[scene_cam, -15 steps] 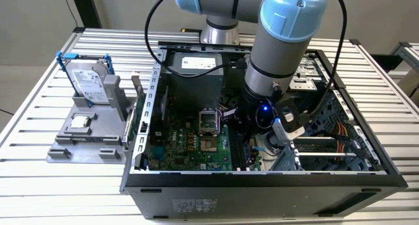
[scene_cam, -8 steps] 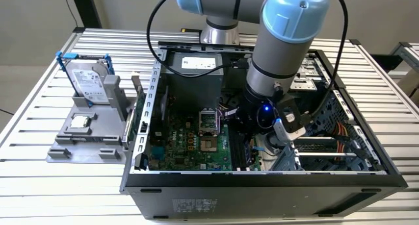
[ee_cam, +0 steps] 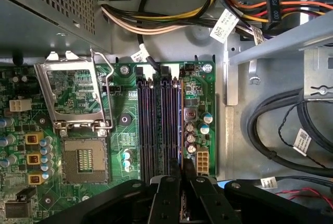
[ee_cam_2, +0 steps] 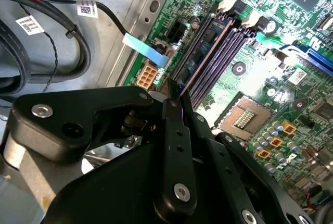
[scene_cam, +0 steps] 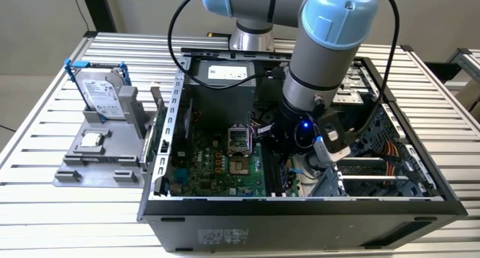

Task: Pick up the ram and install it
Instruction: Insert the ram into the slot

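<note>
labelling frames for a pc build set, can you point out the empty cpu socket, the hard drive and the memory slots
cpu socket point(ee_cam: 85, 160): first wrist view, on its contact grid.
hard drive point(scene_cam: 100, 95): exterior view, on its silver labelled face.
memory slots point(ee_cam: 159, 122): first wrist view, midway along the long dark slots.

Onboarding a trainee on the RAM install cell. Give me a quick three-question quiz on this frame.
1. True or false: the silver hard drive in its blue frame sits inside the black computer case.
2. The robot's black hand is above: A) the long black memory slots; B) the square processor socket; C) the hard drive.
3. Fill in: the socket's metal cover is ____.
Key: 1 false, it stands outside; 2 A; 3 open.
</note>
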You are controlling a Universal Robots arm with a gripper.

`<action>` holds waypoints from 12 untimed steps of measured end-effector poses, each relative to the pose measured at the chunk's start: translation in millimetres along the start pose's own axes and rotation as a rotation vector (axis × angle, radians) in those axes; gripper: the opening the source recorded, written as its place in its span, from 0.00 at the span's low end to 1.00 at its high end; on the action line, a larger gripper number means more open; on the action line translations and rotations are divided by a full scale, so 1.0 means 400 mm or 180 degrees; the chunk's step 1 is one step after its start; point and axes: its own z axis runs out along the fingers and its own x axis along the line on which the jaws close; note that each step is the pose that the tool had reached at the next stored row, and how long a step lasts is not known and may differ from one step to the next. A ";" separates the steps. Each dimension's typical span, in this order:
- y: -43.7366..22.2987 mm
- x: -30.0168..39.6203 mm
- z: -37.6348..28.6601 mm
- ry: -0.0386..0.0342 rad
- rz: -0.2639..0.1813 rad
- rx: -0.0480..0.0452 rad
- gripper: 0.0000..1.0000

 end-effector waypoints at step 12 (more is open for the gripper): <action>0.008 0.000 -0.001 0.0047 -0.0001 0.0041 0.00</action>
